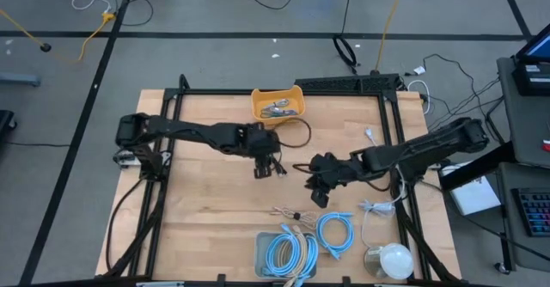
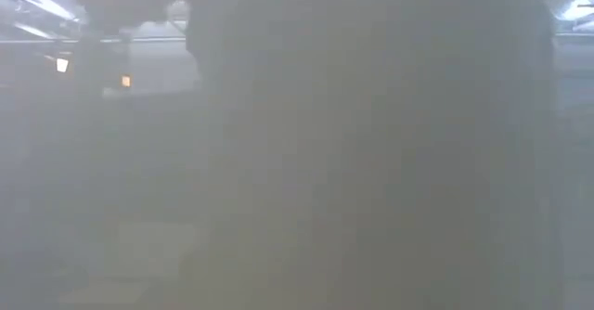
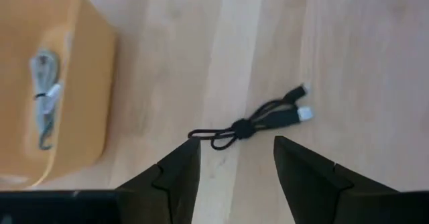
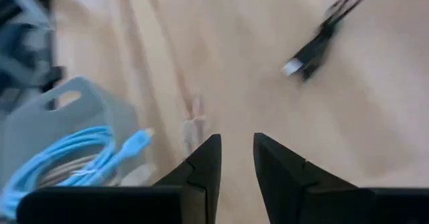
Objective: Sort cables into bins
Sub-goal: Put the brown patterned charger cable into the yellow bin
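A short black cable with plugs at one end lies flat on the wooden table between my two grippers; it also shows in the high view and the right wrist view. My left gripper is open and empty, well above the table beside this cable, near the orange-yellow bin, which holds thin cables. My right gripper is open by a narrow gap and empty, at mid-table. The pale grey bin at the near edge holds coiled light-blue cables.
A light-blue coil and a thin beige cable lie on the table beside the grey bin. A white cord and a white dome sit at the near right. The low view is blocked by something close to it.
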Robot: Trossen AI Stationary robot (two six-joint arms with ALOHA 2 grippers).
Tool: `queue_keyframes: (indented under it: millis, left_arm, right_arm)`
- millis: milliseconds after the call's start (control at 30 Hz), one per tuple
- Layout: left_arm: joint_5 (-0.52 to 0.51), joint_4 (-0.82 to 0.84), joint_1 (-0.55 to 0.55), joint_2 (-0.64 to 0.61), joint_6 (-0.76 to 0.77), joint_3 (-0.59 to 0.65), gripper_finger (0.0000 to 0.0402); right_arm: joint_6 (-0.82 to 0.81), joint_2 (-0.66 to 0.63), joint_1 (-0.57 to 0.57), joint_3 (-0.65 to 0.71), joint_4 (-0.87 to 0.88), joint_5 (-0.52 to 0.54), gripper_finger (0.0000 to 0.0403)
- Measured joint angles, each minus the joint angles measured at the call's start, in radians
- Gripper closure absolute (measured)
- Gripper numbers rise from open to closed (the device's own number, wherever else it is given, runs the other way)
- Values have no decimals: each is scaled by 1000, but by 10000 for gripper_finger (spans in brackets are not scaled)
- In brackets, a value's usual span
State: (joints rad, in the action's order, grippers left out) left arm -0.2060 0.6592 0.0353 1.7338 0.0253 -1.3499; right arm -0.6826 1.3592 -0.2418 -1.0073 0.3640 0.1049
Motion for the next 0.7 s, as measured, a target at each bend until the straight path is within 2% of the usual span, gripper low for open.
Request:
queue_keyframes:
  millis: [100, 233, 467, 700]
  left_arm:
    - [-6, 12, -6, -75, 50, 0, 213]
    - [-45, 30, -30, -179, 93, 0, 228]
    - [-105, 43, -89, -301, 171, 0, 257]
    - [-133, 51, -161, -314, 220, 1, 270]
  right_arm:
    - [-53, 0, 14, 114, -166, -82, 319]
    - [-72, 0, 22, 183, -201, -134, 319]
    - [-69, 41, 9, 198, -221, -308, 319]
    - [-90, 143, 2, 197, -281, -431, 318]
